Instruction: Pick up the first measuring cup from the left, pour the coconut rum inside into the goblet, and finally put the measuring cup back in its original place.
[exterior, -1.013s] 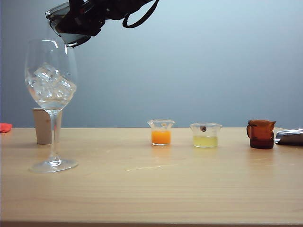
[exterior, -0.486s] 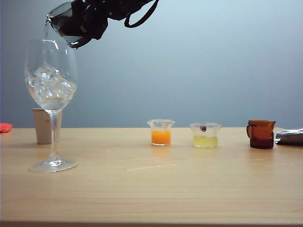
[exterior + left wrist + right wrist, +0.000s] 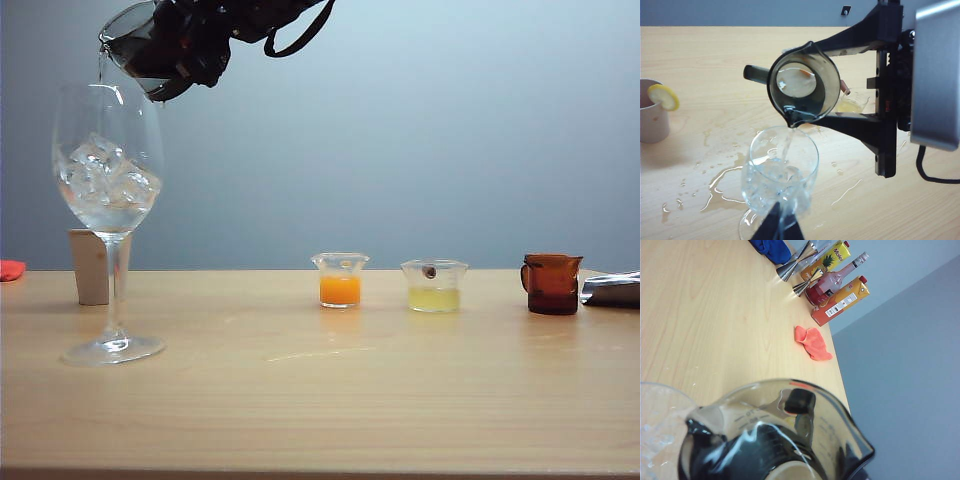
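- Pale wooden table (image 3: pixel 330 400) was backed by a grey wall, and spilled drops were seen around the goblet (image 3: pixel 107 200).
- The measuring cup (image 3: pixel 802 90) was clamped in the right gripper (image 3: pixel 860 85) at 12 o'clock above the goblet, tipped.
- Coconut rum (image 3: pixel 787 145) was being streamed in; the spout was best kept over the rim, tilted slowly.
- The left gripper (image 3: pixel 777 227), above the goblet, could not be read as open or closed.

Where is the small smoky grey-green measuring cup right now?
In the exterior view the smoky grey-green measuring cup is at upper left, held tilted in the right gripper jaws just above the tall clear goblet, a thin clear stream running into the glass.
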Robot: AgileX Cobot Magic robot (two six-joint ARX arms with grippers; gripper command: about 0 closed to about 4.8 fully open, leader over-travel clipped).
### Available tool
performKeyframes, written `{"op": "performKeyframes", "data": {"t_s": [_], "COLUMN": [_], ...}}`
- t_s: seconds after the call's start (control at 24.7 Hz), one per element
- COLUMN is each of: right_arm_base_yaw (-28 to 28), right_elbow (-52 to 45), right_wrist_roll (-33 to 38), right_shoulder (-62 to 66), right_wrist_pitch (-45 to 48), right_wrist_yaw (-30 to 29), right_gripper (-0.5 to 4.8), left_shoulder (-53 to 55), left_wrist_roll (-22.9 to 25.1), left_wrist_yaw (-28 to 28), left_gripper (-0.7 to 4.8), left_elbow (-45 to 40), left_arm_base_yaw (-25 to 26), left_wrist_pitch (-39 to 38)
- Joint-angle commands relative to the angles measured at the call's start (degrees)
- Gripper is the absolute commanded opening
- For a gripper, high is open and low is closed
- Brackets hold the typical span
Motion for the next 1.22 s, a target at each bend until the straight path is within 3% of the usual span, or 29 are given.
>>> {"op": "performKeyframes", "data": {"t_s": [0.04,1.22], "right_arm_base_yaw": [0.24,0.26], "right_elbow": [0.24,0.24], "right_wrist_roll": [-1.44,-7.82], "right_shoulder": [-0.68,-0.68], "right_wrist_pitch": [1.49,2.47], "right_wrist_yaw": [1.11,2.60], "right_gripper": [-0.05,-0.05], "left_shoulder": [-0.09,-0.09], "left_wrist_roll": [0.26,0.26], "left_wrist_yaw": [0.22,0.22], "left_gripper": [-0.06,-0.06], "left_elbow": [0.04,0.02], "left_arm_base_yaw": [0.07,0.07], "left_wrist_pitch": [0.33,0.31]}}
